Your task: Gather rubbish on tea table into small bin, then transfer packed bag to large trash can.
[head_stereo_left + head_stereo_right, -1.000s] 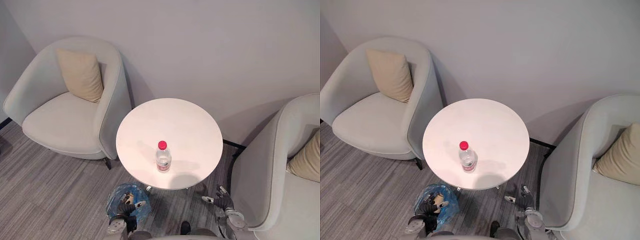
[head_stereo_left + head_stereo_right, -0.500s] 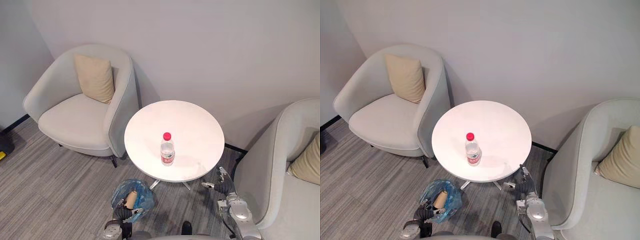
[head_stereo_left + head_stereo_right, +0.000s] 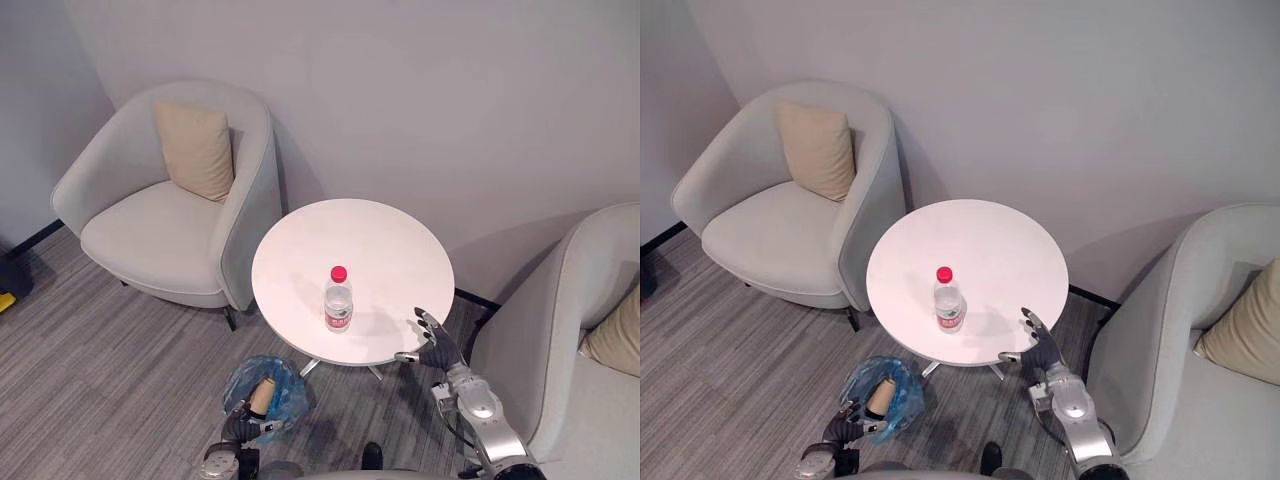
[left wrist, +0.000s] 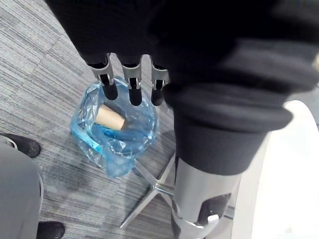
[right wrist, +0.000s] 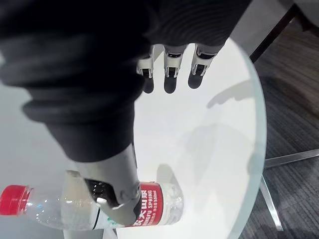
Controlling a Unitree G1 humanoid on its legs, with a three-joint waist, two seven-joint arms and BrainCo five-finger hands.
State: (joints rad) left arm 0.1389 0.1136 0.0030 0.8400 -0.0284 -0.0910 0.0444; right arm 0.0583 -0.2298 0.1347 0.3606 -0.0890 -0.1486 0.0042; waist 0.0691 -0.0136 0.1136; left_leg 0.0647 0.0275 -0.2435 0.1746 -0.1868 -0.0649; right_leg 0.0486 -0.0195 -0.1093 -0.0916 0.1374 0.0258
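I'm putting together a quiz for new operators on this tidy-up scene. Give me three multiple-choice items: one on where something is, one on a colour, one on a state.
1. Where does the bottle stand?
A) on the round table
B) on a shelf
C) in a drawer

2. What colour is the rubbish bag?
A) black
B) blue
C) white

3. How is the right robot hand?
A) open, clear of the bottle
B) shut on the bottle
C) shut on a cup

Answers:
1 A, the bottle stands upright on the round table.
2 B, the rubbish bag is clear blue plastic.
3 A, its fingers are straight over the table's edge, beside the bottle and apart from it.
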